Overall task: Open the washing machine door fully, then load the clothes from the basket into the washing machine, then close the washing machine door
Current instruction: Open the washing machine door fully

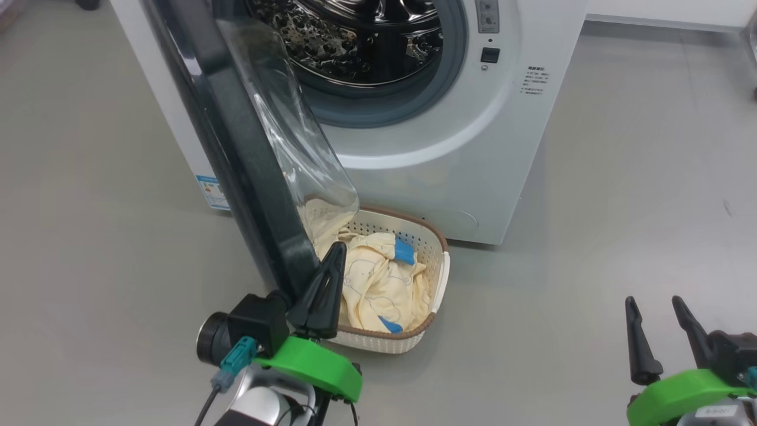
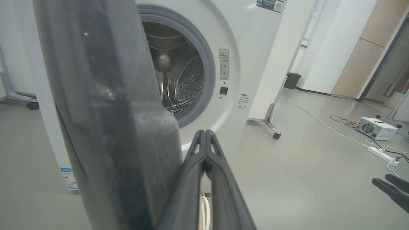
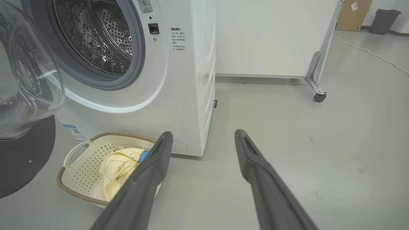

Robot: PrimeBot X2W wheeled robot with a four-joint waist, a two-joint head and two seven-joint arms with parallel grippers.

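Grey floor [image 1: 621,177], white partition [image 3: 271,38] on castors behind. On the floor, washing machine [image 1: 473,154] with washing machine door [image 1: 236,148] standing open. Just in front, basket [image 1: 440,278], the clothes [image 1: 378,284] heaped inside. Left gripper [image 1: 339,247] clenched on nothing, raised just beside the door's lower edge, above the basket. Right gripper [image 1: 653,302] spread wide, empty, low, well apart from the machine. Blue label [image 1: 213,192] and small print [image 1: 535,80] on the front, too small to read.
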